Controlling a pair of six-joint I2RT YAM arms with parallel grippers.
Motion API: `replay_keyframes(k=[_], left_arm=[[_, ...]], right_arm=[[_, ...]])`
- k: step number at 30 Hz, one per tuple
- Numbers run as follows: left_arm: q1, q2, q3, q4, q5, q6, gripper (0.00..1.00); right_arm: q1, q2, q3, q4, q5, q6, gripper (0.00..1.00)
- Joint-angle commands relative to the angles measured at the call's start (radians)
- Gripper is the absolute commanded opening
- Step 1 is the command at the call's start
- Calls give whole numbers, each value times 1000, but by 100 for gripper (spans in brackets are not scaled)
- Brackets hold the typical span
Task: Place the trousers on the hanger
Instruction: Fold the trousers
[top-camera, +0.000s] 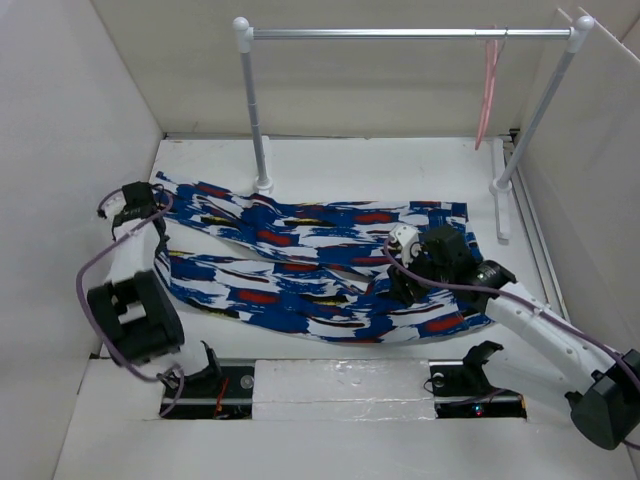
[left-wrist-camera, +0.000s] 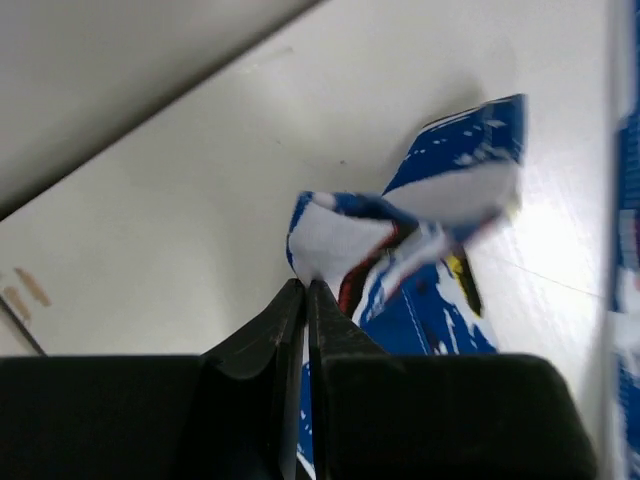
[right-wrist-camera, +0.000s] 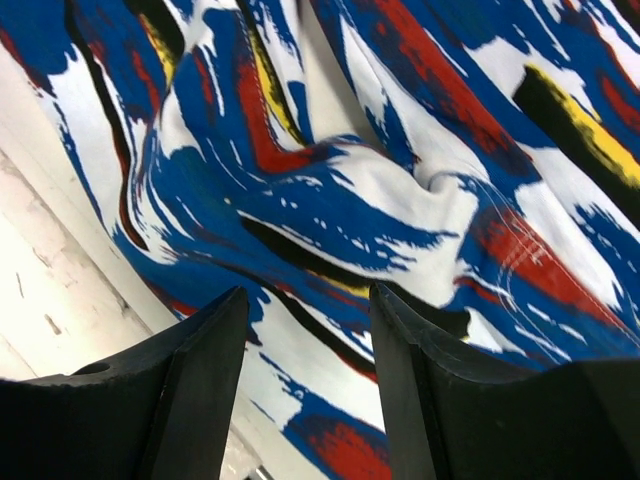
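Observation:
The trousers (top-camera: 320, 270), blue and white with red, black and yellow streaks, lie spread across the table in the top view. My left gripper (top-camera: 158, 195) is at their far left leg end and is shut on a fold of the fabric (left-wrist-camera: 400, 240), jaws pressed together with cloth between them (left-wrist-camera: 305, 285). My right gripper (top-camera: 400, 288) hovers over the right part of the trousers, open, with the printed fabric (right-wrist-camera: 380, 190) below its fingers (right-wrist-camera: 308, 292). The pink hanger (top-camera: 488, 90) hangs from the silver rail at the back right.
The silver rail (top-camera: 400, 33) stands on two white posts (top-camera: 255, 110) at the back of the table. White walls close the space on the left, back and right. A white strip (top-camera: 340, 385) runs between the arm bases at the near edge.

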Motion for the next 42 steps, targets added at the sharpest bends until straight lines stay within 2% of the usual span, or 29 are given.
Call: replay_keyframes(k=[1,3,6,7,10,12,15,17,18,21,25,26,27,29,31,33,34,36,39,42], left_arm=[[6,-249,-5,-115,-74,-97,0],[6,-320,-5,-180,-83,-146,0],[6,-441,10,-269,-99,-222,0],[6,-486,19,-286,-96,-240,0],[6,-538,39,-317,-68,-267,0],[6,-544,50,-330,-59,-273,0],[-19,-564,53,-311,-51,-275,0],[-39,-578,53,-276,-43,-277,0],[-39,-583,51,-259,-33,-267,0],[-72,-598,45,-197,-28,-246,0],[-97,-609,45,-133,-37,-209,0],[-118,-615,57,-119,-71,-176,0],[-118,-615,61,-119,-71,-175,0],[-140,-629,62,-107,-112,-157,0],[-184,-640,67,-94,-138,-136,0],[-204,-638,77,-85,-163,-119,0],[-218,-630,85,-85,-174,-103,0],[-230,-630,96,-67,-183,-86,0],[-241,-620,119,-35,-168,-70,0],[-241,-613,130,-24,-142,-66,0]], right_arm=[[10,-33,53,-76,63,-3,57],[-1,-50,66,-85,80,20,57],[-74,-62,79,-97,75,9,57],[-135,-61,89,-120,63,1,56],[-272,-58,58,-117,-36,-19,56],[-272,-39,52,-120,-21,27,55],[-363,2,6,-78,-41,61,55],[-419,48,-26,-35,-32,98,53],[-491,71,-37,-22,-59,106,53],[-605,169,-71,59,-119,183,51],[-642,301,-57,217,-17,270,50],[-669,427,-25,247,1,285,49],[-670,429,-25,248,2,285,49],[-720,516,3,365,-35,319,47],[-748,631,41,527,-167,340,47],[-757,685,116,515,-263,298,47],[-757,682,150,428,-267,267,48],[-785,621,172,368,-264,253,52],[-843,398,124,235,-169,242,65],[-913,348,55,188,-110,242,66]])
